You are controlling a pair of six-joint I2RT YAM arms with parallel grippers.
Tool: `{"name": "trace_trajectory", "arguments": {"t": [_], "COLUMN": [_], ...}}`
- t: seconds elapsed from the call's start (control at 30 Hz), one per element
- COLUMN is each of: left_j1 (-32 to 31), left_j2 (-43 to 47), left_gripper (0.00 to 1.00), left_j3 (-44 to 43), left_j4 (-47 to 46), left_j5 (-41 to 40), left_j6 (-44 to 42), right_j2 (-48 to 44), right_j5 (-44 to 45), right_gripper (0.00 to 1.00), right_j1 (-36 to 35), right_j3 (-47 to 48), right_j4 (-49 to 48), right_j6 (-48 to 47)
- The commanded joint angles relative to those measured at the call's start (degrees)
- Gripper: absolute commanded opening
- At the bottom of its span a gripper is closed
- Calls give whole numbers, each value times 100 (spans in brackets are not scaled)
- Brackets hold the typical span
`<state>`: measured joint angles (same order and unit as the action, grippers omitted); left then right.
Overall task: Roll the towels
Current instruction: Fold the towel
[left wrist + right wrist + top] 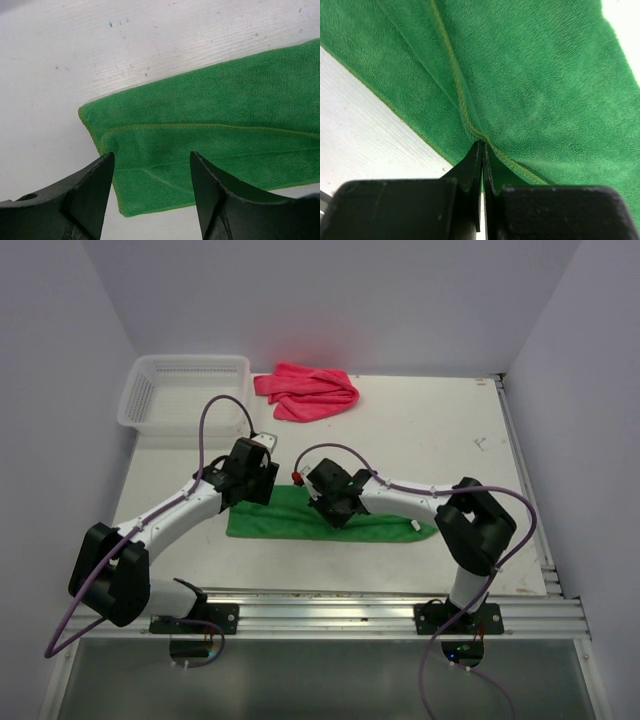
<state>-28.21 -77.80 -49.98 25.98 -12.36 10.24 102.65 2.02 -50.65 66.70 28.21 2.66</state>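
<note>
Right gripper (482,146) pinches green towel (535,75) hem (middle hidden overhead); left gripper (151,157) agape.

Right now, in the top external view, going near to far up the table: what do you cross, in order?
mounting rail → green towel → pink towel. The basket is left out: it lies level with the pink towel in depth.

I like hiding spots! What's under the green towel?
The green towel lies folded on the white table, so one green layer sits under another. The table beneath it is covered, so I cannot tell if anything else hides there.
</note>
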Motion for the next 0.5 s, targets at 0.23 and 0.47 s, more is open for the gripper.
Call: {"name": "trace_trajectory", "arguments": {"t": [0.23,0.47], "left_j1": [-71,-80], "left_j2": [2,-33], "left_gripper": [66,67], "left_j3": [-179,-170], "left_j4": [39,57], "left_j5": [-38,-73], "left_j6": [-84,-75], "right_j2": [-281,-237], "right_j5": [0,-18], "right_gripper": [0,3], "right_j1": [-111,-164], "right_j3": [-210,-333], "right_j4": [71,-34], "right_j6": [121,165]}}
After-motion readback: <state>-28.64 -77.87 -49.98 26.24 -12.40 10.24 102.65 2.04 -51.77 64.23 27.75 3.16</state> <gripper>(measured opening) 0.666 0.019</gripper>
